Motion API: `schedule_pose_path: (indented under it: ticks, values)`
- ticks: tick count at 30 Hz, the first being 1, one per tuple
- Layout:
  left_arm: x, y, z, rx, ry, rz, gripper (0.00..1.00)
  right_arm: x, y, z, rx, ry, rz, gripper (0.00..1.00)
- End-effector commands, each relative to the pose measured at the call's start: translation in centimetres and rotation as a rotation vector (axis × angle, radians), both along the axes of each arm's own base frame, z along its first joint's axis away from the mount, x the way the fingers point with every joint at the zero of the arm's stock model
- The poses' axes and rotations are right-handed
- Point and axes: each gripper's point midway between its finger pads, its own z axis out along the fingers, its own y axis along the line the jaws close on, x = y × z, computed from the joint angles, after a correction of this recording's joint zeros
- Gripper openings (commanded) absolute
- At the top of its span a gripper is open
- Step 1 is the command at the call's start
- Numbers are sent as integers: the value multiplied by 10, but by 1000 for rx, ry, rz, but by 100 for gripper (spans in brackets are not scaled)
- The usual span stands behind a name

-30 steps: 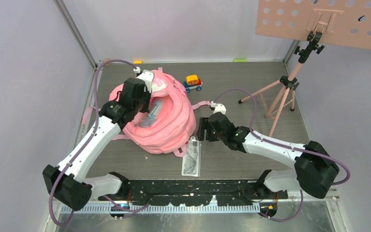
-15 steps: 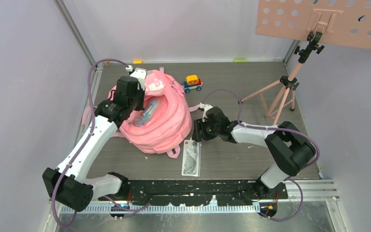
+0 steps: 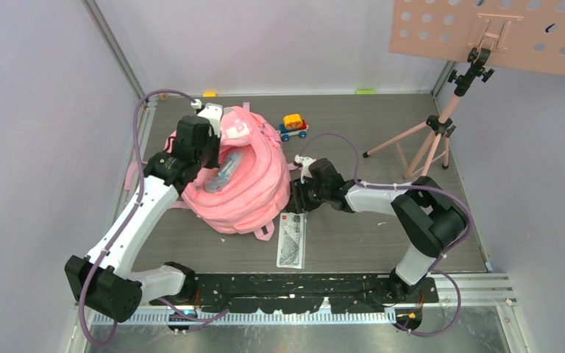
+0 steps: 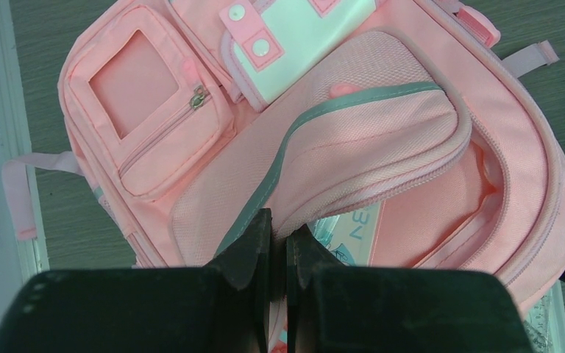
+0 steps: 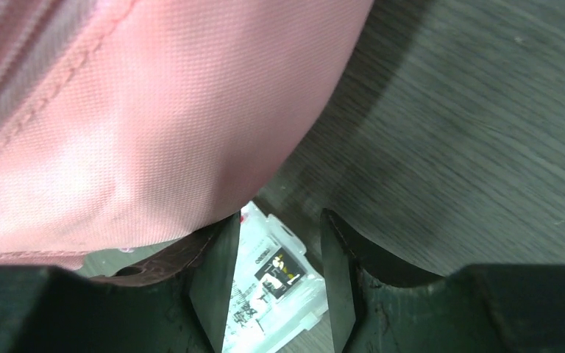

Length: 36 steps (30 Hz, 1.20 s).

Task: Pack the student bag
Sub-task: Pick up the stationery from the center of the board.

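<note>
Fabric of the student bag [image 3: 246, 184], laid left of centre on the table [image 3: 382, 147], is pinched by the left gripper [image 4: 279, 229], its jaws closed. The jaws of the right gripper [image 5: 278, 222] are set partly apart astride a clear packet [image 5: 272, 283] beside it.

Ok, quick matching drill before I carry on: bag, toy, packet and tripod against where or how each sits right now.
Things:
1. student bag
2. toy car
3. clear stationery packet
4. tripod

Places or states:
a. far side, beyond the bag
b. right-hand side, legs spread
c. left of centre, main compartment open
d. near side, lying flat, one end at the bag's edge

Pairs: 1-c, 2-a, 3-d, 4-b
</note>
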Motion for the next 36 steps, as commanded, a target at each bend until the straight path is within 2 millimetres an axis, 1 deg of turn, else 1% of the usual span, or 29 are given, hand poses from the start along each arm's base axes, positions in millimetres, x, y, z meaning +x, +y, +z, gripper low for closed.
schedule_pose_path:
  ticks: [1, 6, 8, 10, 11, 12, 13, 14, 16, 17, 19, 20, 21, 22, 23, 25, 26, 27, 28, 29, 30, 31, 32, 33, 34, 35, 36]
  values:
    - [13, 9, 38, -44, -132, 64, 0, -13, 11, 5, 59, 26, 72, 50]
    - [14, 6, 37, -57, -126, 54, 0, -23, 11, -4, 68, 68, 89, 49]
    - [14, 5, 36, -56, -122, 52, 0, -23, 11, -6, 67, 69, 87, 45]
    - [14, 4, 35, -58, -119, 47, 0, -18, 9, -7, 51, 55, 64, 39]
    - [14, 3, 35, -60, -118, 44, 0, -17, 8, -8, 46, 51, 58, 32]
    - [14, 3, 34, -62, -117, 41, 0, -15, 7, -7, 39, 44, 49, 29]
    - [14, 2, 34, -62, -116, 40, 0, -14, 6, -7, 35, 42, 44, 22]
    - [15, 2, 34, -62, -116, 39, 0, -13, 4, -6, 27, 38, 33, 12]
    - [15, 1, 33, -65, -113, 33, 0, -11, 0, -2, 15, 27, 11, 2]
    - [15, -1, 32, -71, -110, 25, 0, -10, -2, 0, 13, 19, -1, 1]
    - [14, -7, 31, -96, -102, 8, 0, -5, -11, 9, -10, -10, -63, 1]
    - [14, -12, 30, -106, -99, -9, 0, 1, -24, 15, -49, -43, -124, 1]
    - [13, -18, 29, -114, -94, -30, 0, 3, -31, 18, -69, -61, -159, 1]
    - [11, -27, 27, -120, -88, -63, 0, 8, -49, 27, -118, -95, -234, 0]
    - [9, -37, 26, -129, -81, -96, 0, 10, -58, 33, -138, -113, -275, 0]
    - [4, -59, 22, -164, -61, -177, 0, 16, -94, 65, -202, -212, -419, 1]
    - [1, -70, 19, -184, -48, -216, 0, 17, -101, 77, -207, -239, -449, 1]
    - [-4, -83, 17, -213, -29, -267, 0, 17, -117, 95, -221, -285, -505, 1]
    - [-7, -92, 16, -234, -13, -303, 0, 18, -123, 110, -214, -313, -532, 1]
    - [-10, -99, 16, -253, -3, -333, 1, 15, -134, 127, -213, -349, -564, 1]
    - [-13, -107, 15, -270, 10, -365, 6, 15, -137, 143, -193, -375, -574, 1]
    - [-17, -113, 16, -287, 13, -398, 14, 12, -141, 163, -169, -409, -580, 1]
    - [-21, -120, 18, -304, 18, -436, 25, 10, -143, 173, -157, -422, -578, 1]
    - [-25, -125, 19, -316, 17, -466, 37, 6, -144, 190, -130, -443, -565, 1]
    - [-28, -129, 21, -323, 11, -492, 50, 3, -144, 198, -118, -450, -557, 1]
    - [-32, -133, 24, -327, -1, -522, 61, -1, -142, 215, -88, -464, -531, 1]
    - [-36, -136, 28, -333, -14, -553, 68, -3, -141, 223, -76, -473, -513, 1]
